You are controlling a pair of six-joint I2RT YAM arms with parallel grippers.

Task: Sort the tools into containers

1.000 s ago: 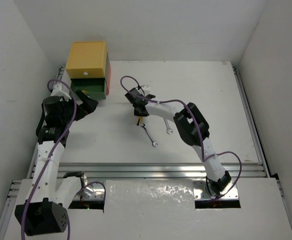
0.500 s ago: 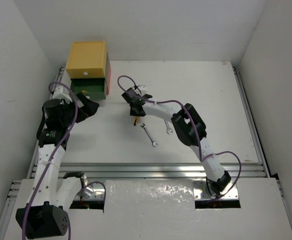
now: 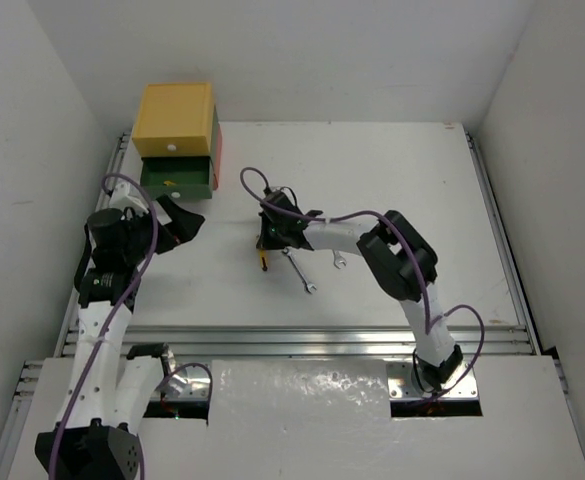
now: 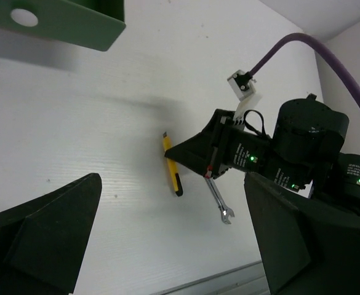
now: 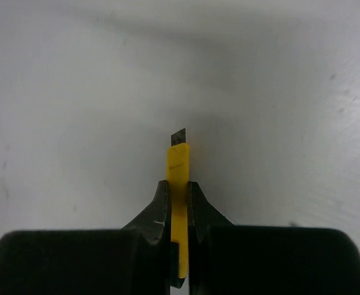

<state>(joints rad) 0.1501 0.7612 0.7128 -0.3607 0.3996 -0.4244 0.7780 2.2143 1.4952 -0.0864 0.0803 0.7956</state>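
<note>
My right gripper (image 3: pixel 269 243) is shut on the yellow-black utility knife (image 3: pixel 263 259), left of the table's middle. In the right wrist view both fingers pinch the knife (image 5: pixel 178 169) by its yellow body, with the blade tip poking out ahead. Two small silver wrenches (image 3: pixel 300 270) (image 3: pixel 337 262) lie just right of it. My left gripper (image 3: pixel 186 222) hangs open and holds nothing, just in front of the dark green drawer (image 3: pixel 177 178). That drawer is pulled out under the yellow drawer (image 3: pixel 175 118). The left wrist view shows the knife (image 4: pixel 172 173) and one wrench (image 4: pixel 219 201).
A red-orange container edge (image 3: pixel 218 150) shows to the right of the drawer stack. The green drawer's front (image 4: pixel 63 23) fills the top left of the left wrist view. White walls close in the table on the left, back and right. A metal rail (image 3: pixel 302 338) runs along the near edge.
My right gripper has moved nearer and slightly left, and closed on the utility knife. My left arm has drawn back a little from the green drawer, still open.
</note>
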